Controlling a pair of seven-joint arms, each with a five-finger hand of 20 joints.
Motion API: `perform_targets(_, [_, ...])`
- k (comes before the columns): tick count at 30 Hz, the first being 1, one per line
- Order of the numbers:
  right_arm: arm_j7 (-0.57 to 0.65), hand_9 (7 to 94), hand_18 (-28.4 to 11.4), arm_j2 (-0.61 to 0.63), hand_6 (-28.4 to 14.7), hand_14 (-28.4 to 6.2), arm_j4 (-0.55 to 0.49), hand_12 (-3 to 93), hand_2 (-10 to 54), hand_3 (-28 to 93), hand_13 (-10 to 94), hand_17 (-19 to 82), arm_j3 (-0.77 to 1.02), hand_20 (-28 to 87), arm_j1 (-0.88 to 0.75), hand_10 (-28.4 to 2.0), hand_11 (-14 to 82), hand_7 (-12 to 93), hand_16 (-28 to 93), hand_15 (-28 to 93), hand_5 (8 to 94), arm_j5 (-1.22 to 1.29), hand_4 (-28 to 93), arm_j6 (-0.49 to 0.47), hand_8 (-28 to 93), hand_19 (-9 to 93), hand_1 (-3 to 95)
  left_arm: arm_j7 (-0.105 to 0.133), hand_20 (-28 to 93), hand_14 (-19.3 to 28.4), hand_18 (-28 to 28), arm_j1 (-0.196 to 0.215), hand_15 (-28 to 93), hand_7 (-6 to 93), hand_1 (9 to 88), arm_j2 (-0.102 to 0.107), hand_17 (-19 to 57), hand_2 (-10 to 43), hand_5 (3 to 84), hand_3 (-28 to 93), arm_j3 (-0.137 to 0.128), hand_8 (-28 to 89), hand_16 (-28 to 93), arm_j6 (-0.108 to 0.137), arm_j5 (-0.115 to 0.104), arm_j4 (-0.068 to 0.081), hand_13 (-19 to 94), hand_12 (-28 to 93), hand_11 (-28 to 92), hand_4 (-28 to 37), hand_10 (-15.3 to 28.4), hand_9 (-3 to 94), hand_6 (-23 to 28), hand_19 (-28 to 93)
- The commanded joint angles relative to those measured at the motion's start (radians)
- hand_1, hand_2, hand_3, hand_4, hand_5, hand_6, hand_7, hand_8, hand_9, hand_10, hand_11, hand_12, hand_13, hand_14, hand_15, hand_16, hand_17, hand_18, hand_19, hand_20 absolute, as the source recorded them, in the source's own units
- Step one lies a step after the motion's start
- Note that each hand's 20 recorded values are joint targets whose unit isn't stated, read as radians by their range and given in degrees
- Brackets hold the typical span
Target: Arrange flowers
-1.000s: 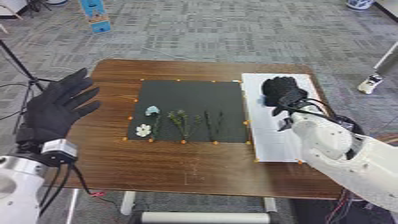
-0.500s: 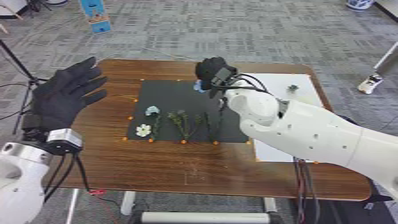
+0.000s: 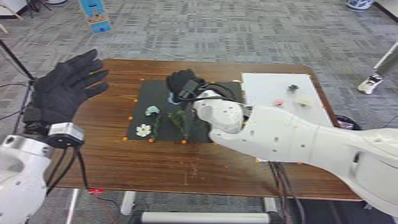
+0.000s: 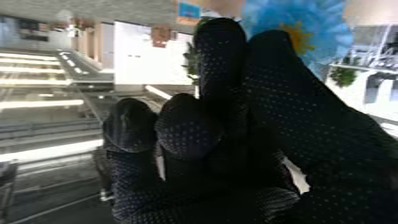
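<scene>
i have my right hand [image 3: 182,82] over the black mat [image 3: 153,90], a blue flower with a yellow centre [image 4: 313,25] pinched at its fingertips. my left hand [image 3: 64,92] is open wide. on the mat, the white flower [image 3: 143,130] lies near the pale blue one [image 3: 152,110].

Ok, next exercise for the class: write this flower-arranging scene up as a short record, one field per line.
surface: brown table
right hand: over the black mat, fingers curled
held: blue flower with a yellow centre
left hand: at the table's left side, fingers straight
on mat: pale blue flower, white flower, green sprigs
on white sheet: pink flower, cream flower, small green piece
</scene>
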Motion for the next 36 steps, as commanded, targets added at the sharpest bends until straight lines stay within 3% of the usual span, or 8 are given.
perform_targets(1, [0.038,82.6,-19.3,-0.026,4.5,-6.1,-0.001,52.1,-9.5,82,67,38,-0.040,58,0.006,-5.2,23.9,45,39,82,73.9,-0.044,-28,-0.003,-1,93,51.9,0.005,8,13.9,22.7,-0.015,23,16.7,20.7,0.006,-10.8,-5.2,30.7,70,0.007,-9,2,-0.018,0.000,0.002,23,16,17,-28.3,11.9,28.3,2.7,44])
perform_targets(17, [0.087,81.1,-19.3,-0.045,5.1,-5.8,0.016,52.0,-9.5,80,67,38,-0.054,58,-0.004,-4.8,24.0,44,38,82,73.2,-0.097,-28,-0.030,-2,93,52.2,-0.009,8,13.9,22.7,-0.042,23,16.6,20.7,0.015,-10.9,-5.1,30.8,70,0.029,-9,2,-0.025,-0.004,0.014,23,16,17,-28.3,12.0,28.3,2.7,44])
perform_targets(24, [0.097,77.9,-19.1,-0.035,5.0,-6.6,0.008,50.5,-9.5,79,64,36,-0.038,58,-0.014,-5.2,21.1,42,38,82,69.6,-0.112,-28,-0.103,-2,92,51.1,-0.011,8,13.9,22.7,-0.030,23,16.5,20.7,0.014,-10.9,-5.1,30.8,70,0.017,-9,2,-0.029,-0.004,0.009,23,16,17,-28.3,11.9,28.3,2.8,44])
perform_targets(36, [0.109,72.0,-19.1,-0.028,4.3,-6.9,0.018,48.9,-9.5,79,60,33,-0.011,59,-0.024,-5.5,17.2,40,41,80,63.2,-0.123,-28,-0.147,-3,91,50.1,-0.014,8,14.0,22.7,-0.035,23,16.6,20.8,0.012,-10.9,-5.0,30.7,70,0.019,-9,2,-0.027,-0.005,0.013,23,16,17,-28.3,11.9,28.2,2.7,44])
